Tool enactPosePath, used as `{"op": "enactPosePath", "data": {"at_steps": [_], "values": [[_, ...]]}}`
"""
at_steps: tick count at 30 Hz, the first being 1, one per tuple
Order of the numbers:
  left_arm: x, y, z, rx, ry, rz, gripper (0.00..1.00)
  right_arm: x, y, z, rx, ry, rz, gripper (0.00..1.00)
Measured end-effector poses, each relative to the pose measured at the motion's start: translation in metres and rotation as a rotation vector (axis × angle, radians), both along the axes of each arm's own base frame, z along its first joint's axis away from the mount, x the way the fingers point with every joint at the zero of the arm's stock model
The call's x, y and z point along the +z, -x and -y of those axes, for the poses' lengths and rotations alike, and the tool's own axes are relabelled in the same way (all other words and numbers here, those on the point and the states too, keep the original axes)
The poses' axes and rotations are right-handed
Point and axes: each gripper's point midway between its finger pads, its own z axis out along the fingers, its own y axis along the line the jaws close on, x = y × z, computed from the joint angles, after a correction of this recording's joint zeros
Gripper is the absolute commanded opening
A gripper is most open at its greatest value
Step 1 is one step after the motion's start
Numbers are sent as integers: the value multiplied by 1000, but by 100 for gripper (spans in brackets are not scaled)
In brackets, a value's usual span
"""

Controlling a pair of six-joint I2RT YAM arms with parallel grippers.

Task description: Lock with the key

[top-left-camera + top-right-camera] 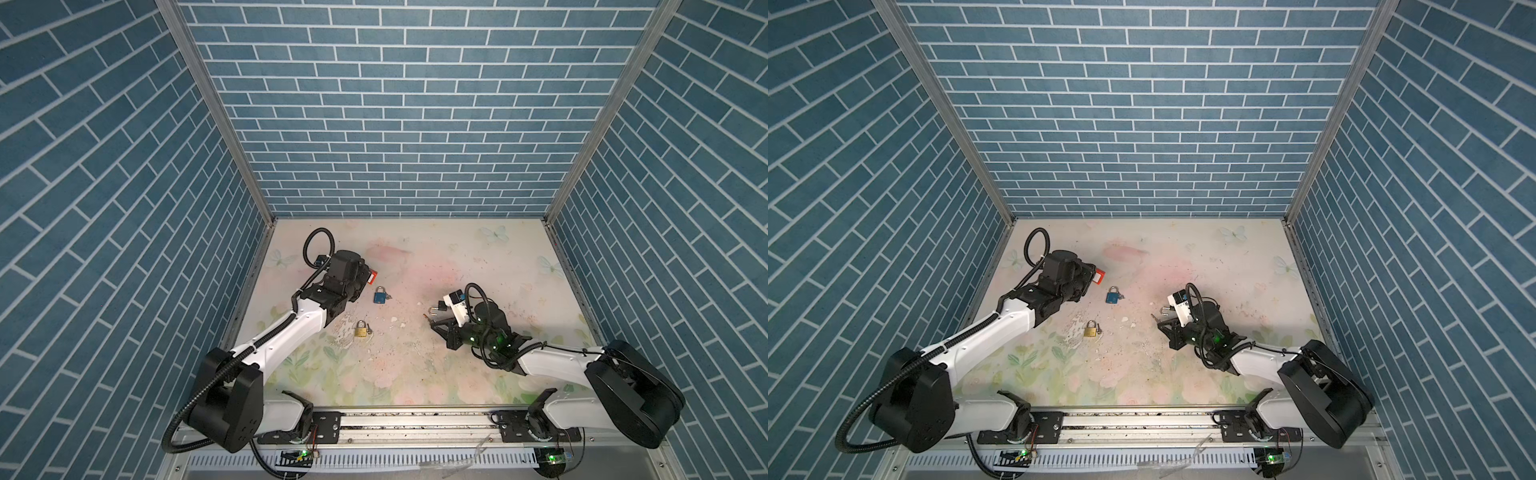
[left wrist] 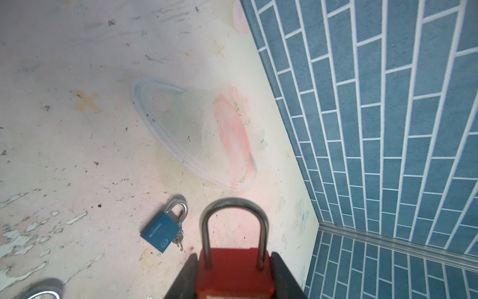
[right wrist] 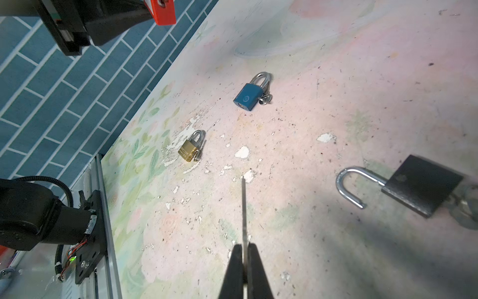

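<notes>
— What did the scene come down to?
— The flowered table (image 1: pixel 457 257) carried everything, with an arm at each side. The left gripper (image 2: pixel 234 259) was clamped on the body of the red padlock (image 2: pixel 234 281). It held the lock up off the surface on the left side, shackle pointing back toward the wrist camera. In the right wrist view its underside faced the other arm, presumably so the keyhole could be reached.
— And the loose locks?
— A black padlock (image 3: pixel 421 185), shackle swung open, sat just beside the right gripper (image 3: pixel 244 249). Whether it lay flat I couldn't tell. The blue padlock (image 1: pixel 379 296) and the smaller brass padlock (image 1: pixel 360 329) lay between the arms. Each had keys attached, and their shackles looked closed.
— The key itself?
— The right gripper was pinched tight on the key (image 3: pixel 243 207), whose blade stuck straight out past the tips. It was low over the table and well apart from the red padlock. That grip looked made for pushing in and twisting.
— How far along?
— Lock and key were both in hand, but not yet brought together.
</notes>
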Motion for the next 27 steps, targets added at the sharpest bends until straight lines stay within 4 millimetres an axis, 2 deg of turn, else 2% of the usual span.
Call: {"op": "enactPosePath", "data": {"at_steps": [4, 9, 13, 18, 23, 27], "values": [[-5, 6, 7, -73, -99, -19, 0, 5, 2, 3, -6, 13, -9, 0], [-15, 30, 43, -286, -311, -35, 0, 32, -5, 6, -42, 11, 23, 0], [-32, 62, 76, -526, -531, -45, 0, 48, -3, 15, -71, 13, 42, 0], [-57, 107, 106, -814, -783, -68, 0, 49, 6, 29, -96, 47, 24, 0], [-92, 147, 122, -1070, -951, -124, 0, 53, 11, 42, -136, 62, 10, 0], [-112, 170, 130, -1225, -1033, -155, 0, 55, 13, 47, -156, 66, 10, 0]]}}
